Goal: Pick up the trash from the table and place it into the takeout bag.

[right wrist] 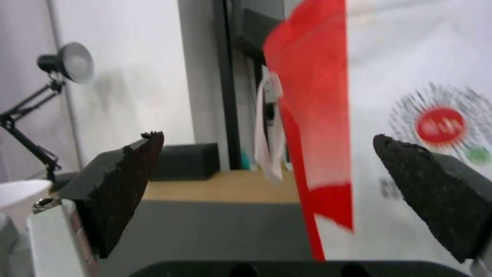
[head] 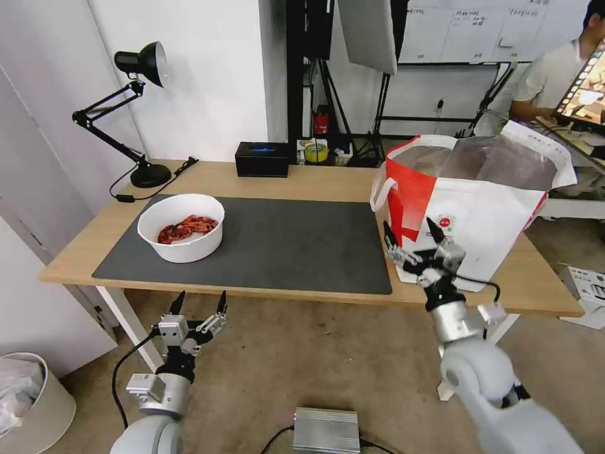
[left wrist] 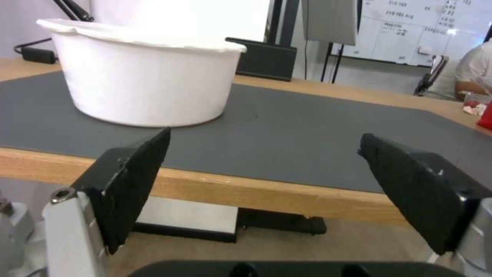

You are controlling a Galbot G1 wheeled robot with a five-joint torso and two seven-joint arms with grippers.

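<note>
Right tool (head: pixel 408 233) wide, empty, at upright takeout bag (head: pixel 485 208); left tool (head: pixel 200 302) wide below table (head: pixel 302 176) edge; bowl (head: pixel 181 227) upright.

Bowl (head: pixel 181 227) on mat (head: pixel 283 246), left-centre of frame; mat on table (head: pixel 315 176). Takeout bag (head: pixel 479 202) on table, right of mat. Black box (head: pixel 262 159) at far edge, upper centre. Lamp (head: pixel 135 113) upper left.

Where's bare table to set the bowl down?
The mat is bare between bowl and takeout bag. Wood strip between lamp and black box has the lamp's cord on it. The bag crowds the right end, right gripper against it.
</note>
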